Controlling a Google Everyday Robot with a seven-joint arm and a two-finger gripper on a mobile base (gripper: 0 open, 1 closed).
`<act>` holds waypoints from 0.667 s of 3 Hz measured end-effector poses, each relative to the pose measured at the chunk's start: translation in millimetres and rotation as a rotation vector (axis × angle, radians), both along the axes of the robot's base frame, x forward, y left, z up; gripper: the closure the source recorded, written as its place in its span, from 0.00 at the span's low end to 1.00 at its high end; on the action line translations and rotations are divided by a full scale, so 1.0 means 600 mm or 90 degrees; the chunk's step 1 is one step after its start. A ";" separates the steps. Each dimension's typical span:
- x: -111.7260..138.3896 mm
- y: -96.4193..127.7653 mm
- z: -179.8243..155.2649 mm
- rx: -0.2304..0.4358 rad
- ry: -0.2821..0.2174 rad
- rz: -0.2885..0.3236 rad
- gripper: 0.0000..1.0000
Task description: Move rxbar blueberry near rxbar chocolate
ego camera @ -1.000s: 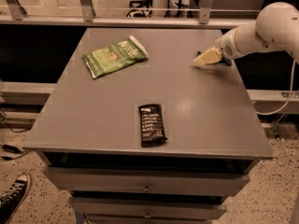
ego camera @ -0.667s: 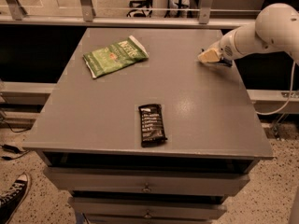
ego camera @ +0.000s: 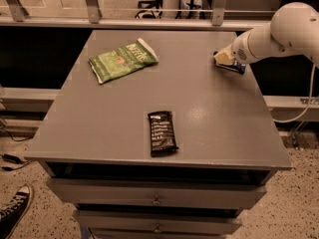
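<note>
1. Green chip bag (ego camera: 123,60), change check: lies flat at the far left of the grey table (ego camera: 209,113). Keeps the same spot and the same slant as a second ago.
2. rxbar chocolate (ego camera: 162,132), change check: lies flat near the front edge, long side running front to back. Unmoved since the earlier views.
3. Gripper (ego camera: 224,58), change check: sits a touch nearer the far edge than a second ago. Shows almost no shift since the view after that.
4. Gripper, position: hangs low over the far right part of the table top, at the end of the white arm (ego camera: 279,34) that reaches in from the right.
5. Gripper, state: cannot tell whether released or clamped. Covers most of what lies beneath with its cream-coloured tip.
6. Gripper, contact: sits on or directly over the rxbar blueberry (ego camera: 238,67). Cannot tell whether gripping or merely touching.
7. rxbar blueberry, location: lies by the right edge of the table, toward the far side. Shows only as a dark blue strip under the gripper's right side. Lies well apart from the rxbar chocolate.
8. Writing, left: white lettering on the green chip bag, toward its far end. Too small to read.
9. Writing, centre: several lines of white text across the black wrapper of the rxbar chocolate. Not legible.
10. Writing, right: mostly hidden under the gripper. Cannot be read.
</note>
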State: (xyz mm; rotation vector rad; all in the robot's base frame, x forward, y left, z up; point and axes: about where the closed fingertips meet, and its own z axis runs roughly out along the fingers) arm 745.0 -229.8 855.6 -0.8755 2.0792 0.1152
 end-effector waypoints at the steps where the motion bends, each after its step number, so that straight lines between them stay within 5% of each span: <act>1: -0.022 0.038 0.027 -0.001 -0.012 0.042 1.00; 2: -0.069 0.090 0.050 0.002 -0.004 0.109 1.00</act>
